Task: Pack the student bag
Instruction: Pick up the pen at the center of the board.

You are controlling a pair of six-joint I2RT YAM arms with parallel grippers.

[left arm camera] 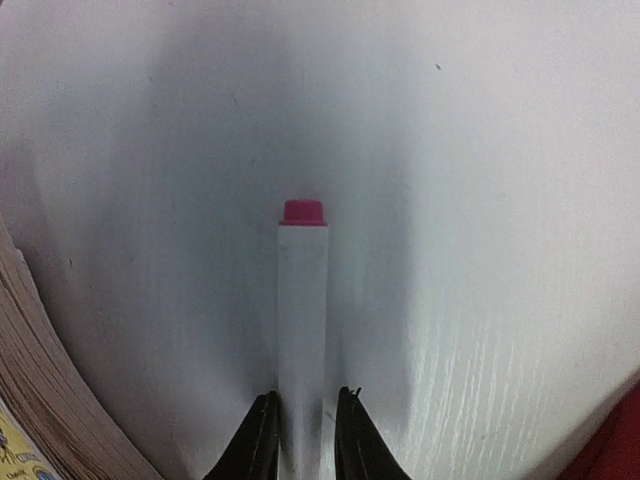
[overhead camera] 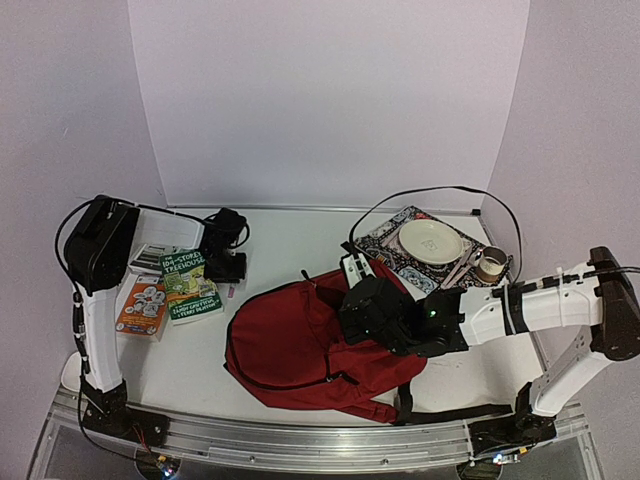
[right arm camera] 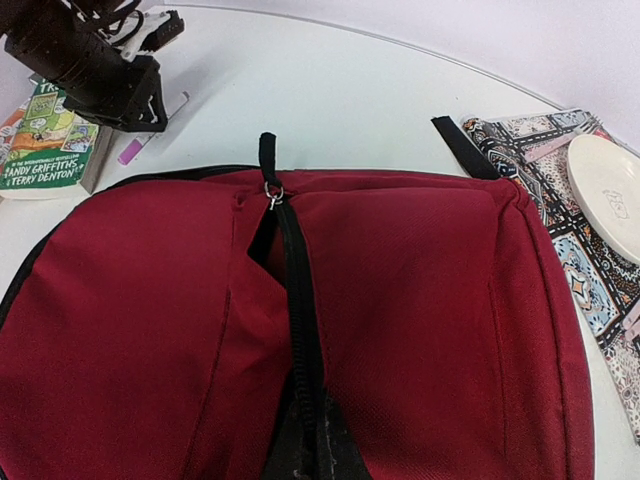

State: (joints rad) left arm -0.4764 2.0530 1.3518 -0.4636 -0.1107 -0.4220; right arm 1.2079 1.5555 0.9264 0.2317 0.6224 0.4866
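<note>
The student bag (overhead camera: 290,350), a dark red backpack, lies flat in front of the arms and fills the right wrist view (right arm camera: 420,320). Its black zipper (right arm camera: 300,320) runs down the middle into my right gripper (right arm camera: 312,462), which is shut and pinching the bag at the zipper. My left gripper (overhead camera: 226,266) is down on the table beside the books. A white marker (left arm camera: 302,320) with a pink cap lies on the table, and the left fingertips (left arm camera: 262,445) sit open around it.
A green book (overhead camera: 190,285) and an orange book (overhead camera: 143,305) lie left of the bag. At the back right, a patterned placemat (overhead camera: 385,245) carries a white plate (overhead camera: 430,242); a cup (overhead camera: 490,265) stands beside it. White walls close the back.
</note>
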